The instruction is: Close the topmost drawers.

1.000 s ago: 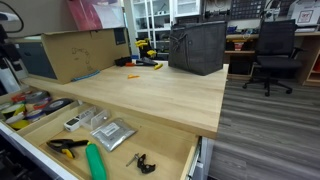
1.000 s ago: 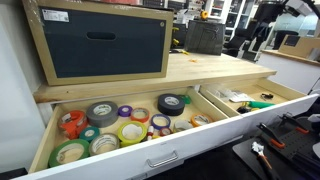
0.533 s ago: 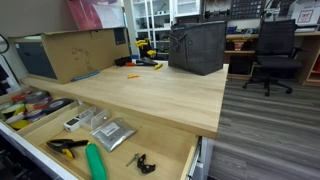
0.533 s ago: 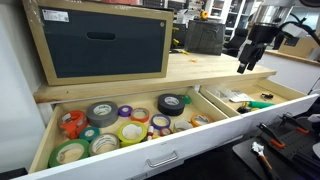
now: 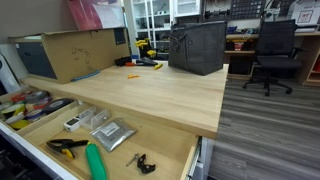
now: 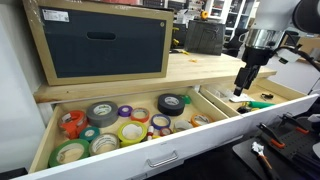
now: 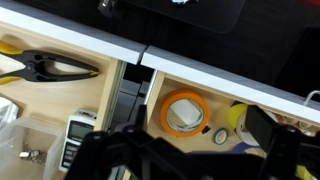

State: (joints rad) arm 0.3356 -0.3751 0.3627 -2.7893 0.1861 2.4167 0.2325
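Two topmost drawers stand pulled out under the wooden countertop [image 6: 200, 68]. In an exterior view the drawer of tape rolls [image 6: 150, 160] is beside the drawer of tools [image 6: 285, 104]. The tool drawer [image 5: 172, 150] and part of the tape drawer [image 5: 14, 122] show in both exterior views. My gripper [image 6: 242, 84] hangs from the arm above the inner end of the tool drawer, near the divide. In the wrist view the gripper [image 7: 185, 162] is dark and blurred at the bottom, jaws spread, nothing between them. Below it lie an orange tape roll [image 7: 183, 112] and the white drawer fronts [image 7: 90, 42].
A cardboard box with a dark panel [image 6: 100, 40] sits on the countertop; it also shows in an exterior view [image 5: 70, 52]. A black bag [image 5: 197, 47] stands further along. An office chair [image 5: 272, 50] stands on the floor. A black clamp with yellow ends [image 7: 40, 68] and a green tool [image 5: 95, 162] lie in the tool drawer.
The arm has come down and leftwards from the far upper right to hang over the tool drawer. The dark arm part at one exterior view's left edge has left the frame. The drawers have not moved.
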